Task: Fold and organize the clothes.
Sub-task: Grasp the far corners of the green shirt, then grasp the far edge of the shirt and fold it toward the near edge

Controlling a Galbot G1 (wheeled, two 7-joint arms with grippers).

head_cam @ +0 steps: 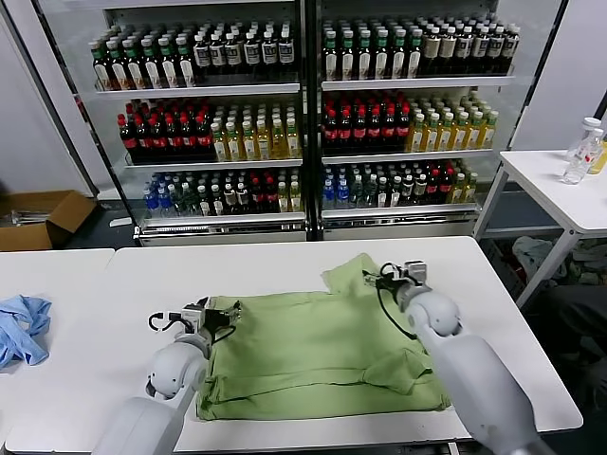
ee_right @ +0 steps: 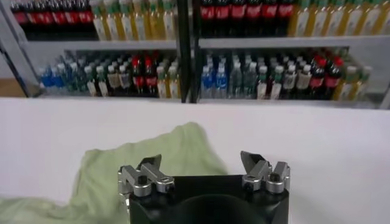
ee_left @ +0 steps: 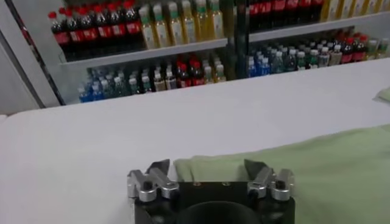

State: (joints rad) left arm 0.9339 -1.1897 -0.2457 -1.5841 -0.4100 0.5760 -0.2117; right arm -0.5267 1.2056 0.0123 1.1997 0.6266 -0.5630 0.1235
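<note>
Head view: we see the shirt (head_cam: 322,355) lying on the table (head_cam: 285,261), centred toward 6 o'clock, body mostly flat and partly folded, one sleeve bunched at its 1 o'clock corner. Left hand (head_cam: 211,316) sits at the shirt's 9 o'clock edge; right hand (head_cam: 398,277) sits at the bunched sleeve. A blue cloth (head_cam: 21,327) lies well apart at 9 o'clock. We judge folding begun but unfinished: the sleeve and final folds remain.

Left wrist view: left hand (ee_left: 208,175) spread wide, holding nothing, at the shirt's (ee_left: 304,167) edge.

Right wrist view: right hand (ee_right: 204,173) spread wide, empty, over the sleeve (ee_right: 128,161).

Bottle (ee_right: 237,76) labels are unreadable; no writing legible.
</note>
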